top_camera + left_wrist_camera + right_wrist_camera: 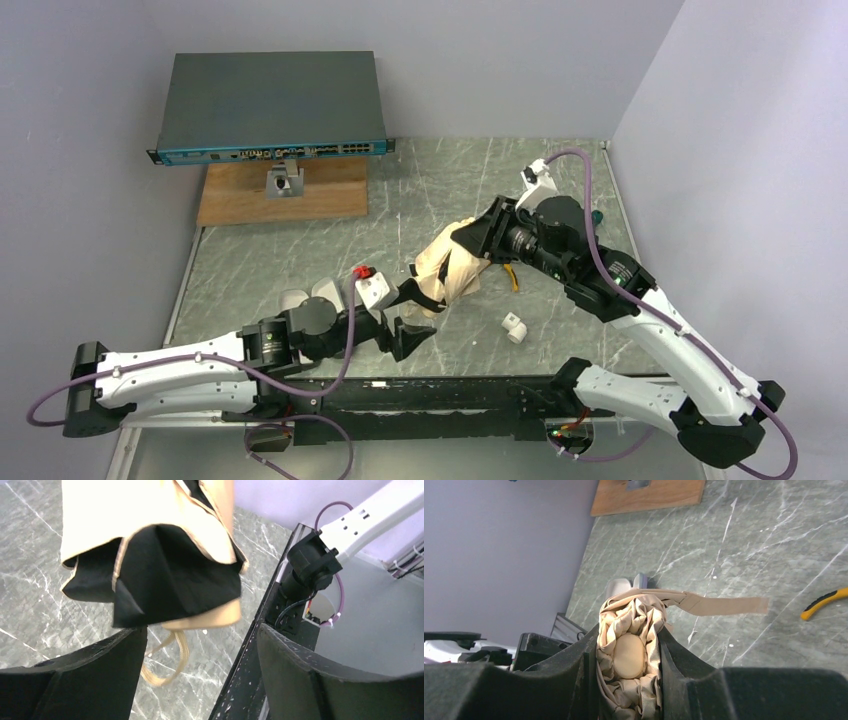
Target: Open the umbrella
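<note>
your right gripper (629,652) is clamped on the bunched crown of the umbrella (450,268) mid-table while your left gripper (200,645) hangs spread near its handle loop (162,666), so closing now could pinch loose fabric instead of the handle, and the canopy would never slide open.

L-wrist view: umbrella (150,530) top cut off by upper edge.

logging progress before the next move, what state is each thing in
umbrella: folded, fabric bunched, not opened
strap: undone, sticking out loose
right gripper: shut on the umbrella
left gripper: open, gripping nothing
</note>
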